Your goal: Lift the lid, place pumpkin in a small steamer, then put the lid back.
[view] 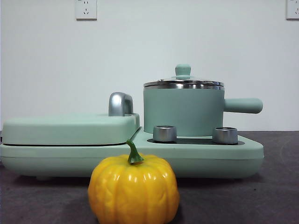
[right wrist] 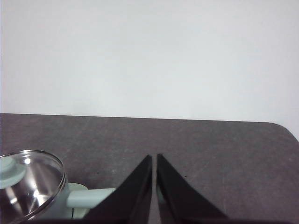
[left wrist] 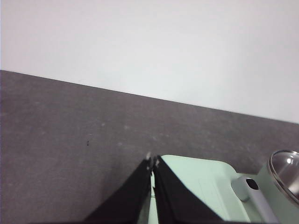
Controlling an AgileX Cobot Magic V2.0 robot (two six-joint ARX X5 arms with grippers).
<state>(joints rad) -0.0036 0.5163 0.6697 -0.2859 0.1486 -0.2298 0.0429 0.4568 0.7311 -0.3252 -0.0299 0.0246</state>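
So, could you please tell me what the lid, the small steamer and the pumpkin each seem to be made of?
The lid: apparently clear glass in a shiny steel-looking rim, since the right wrist view shows light glinting through it; its mint knob is matte. The small steamer: matte mint body, perhaps coated metal, with a bright metal rim. The pumpkin: glossy yellow-orange, probably moulded plastic, judging by its sharp highlights.

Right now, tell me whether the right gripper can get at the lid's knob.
Probably yes. The right gripper, shut and empty, is well back from the lid, and nothing covers its mint-green knob.
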